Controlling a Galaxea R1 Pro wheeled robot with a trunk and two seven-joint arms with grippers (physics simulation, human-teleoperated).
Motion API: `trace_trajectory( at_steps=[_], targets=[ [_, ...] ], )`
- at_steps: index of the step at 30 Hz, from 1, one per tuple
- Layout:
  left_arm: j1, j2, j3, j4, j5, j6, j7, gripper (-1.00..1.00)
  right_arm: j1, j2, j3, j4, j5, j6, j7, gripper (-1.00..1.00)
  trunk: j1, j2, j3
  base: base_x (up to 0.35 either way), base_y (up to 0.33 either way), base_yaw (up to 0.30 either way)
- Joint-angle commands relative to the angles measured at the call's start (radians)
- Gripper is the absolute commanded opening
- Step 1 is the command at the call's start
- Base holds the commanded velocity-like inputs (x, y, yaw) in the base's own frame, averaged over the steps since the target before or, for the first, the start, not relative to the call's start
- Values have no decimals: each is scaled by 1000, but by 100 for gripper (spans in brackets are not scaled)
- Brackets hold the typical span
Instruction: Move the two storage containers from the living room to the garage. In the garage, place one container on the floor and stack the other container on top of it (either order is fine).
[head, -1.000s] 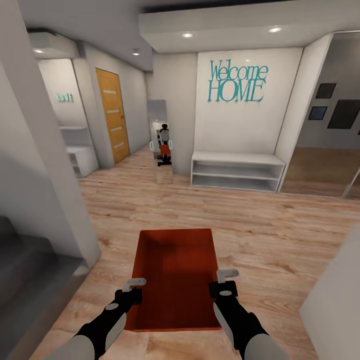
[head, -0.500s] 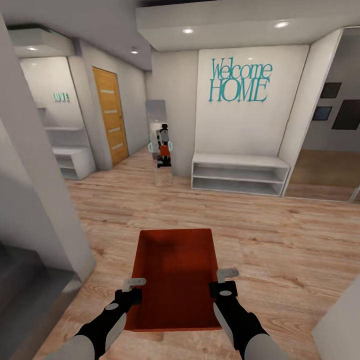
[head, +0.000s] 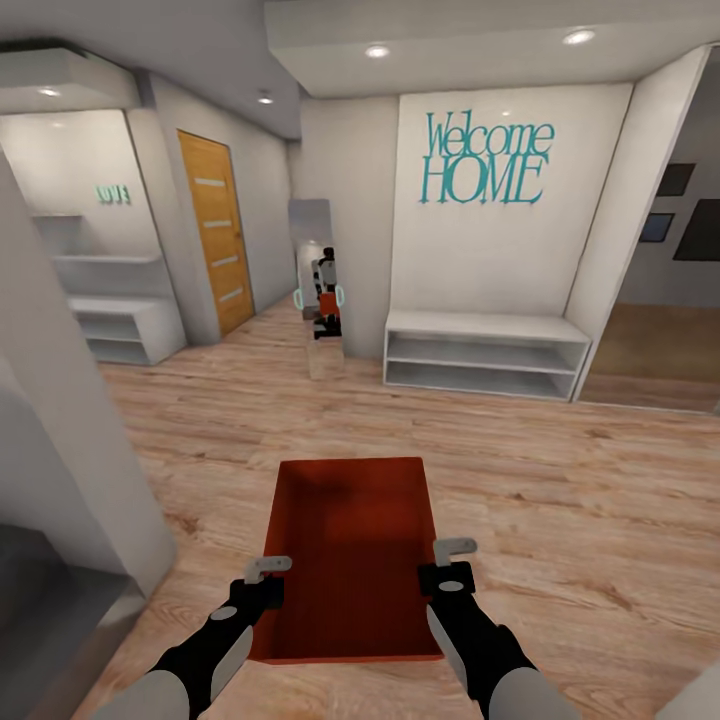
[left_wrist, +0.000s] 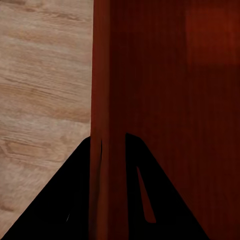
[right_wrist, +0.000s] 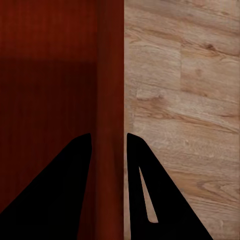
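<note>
One orange-red storage container (head: 350, 555) hangs level in front of me above the wood-plank floor, carried between both arms. My left gripper (head: 266, 578) is shut on its left wall (left_wrist: 107, 125), one dark finger on each side of the rim. My right gripper (head: 450, 562) is shut on the right wall (right_wrist: 111, 100) in the same way. The ribbed inside bottom (left_wrist: 175, 110) holds nothing.
I face an entry hall. A white low shelf bench (head: 485, 353) stands under a "Welcome HOME" wall sign (head: 487, 160). A tall mirror (head: 315, 285) reflects me. A wooden door (head: 217, 232) and white shelves (head: 115, 325) lie left; a white wall corner (head: 70, 470) is close on my left.
The whole view has shifted: the left wall corner slid out to the left and the bench and sign came nearer. The container and both grippers keep the same hold.
</note>
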Motion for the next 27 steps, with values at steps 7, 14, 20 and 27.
trace_trajectory(
  at_steps=[7,14,20,27],
  targets=[
    [0,1,-23,2,15,-3,8,-100,-1,0,11,-3,7,-89,-7,-100,1,-1,-1,340,0,0],
    [-9,9,14,-36,8,-22,6,-100,-35,-6,-9,-38,31,7,18,-100,1,-1,-1,0,0,0],
    [-9,11,16,-43,8,-22,6,-100,-35,-6,-6,-45,28,7,14,-100,1,-1,-1,0,0,0],
    [6,12,9,-56,10,-27,10,-100,-14,-16,8,-55,27,-1,20,-100,1,-1,-1,0,0,0]
  ],
)
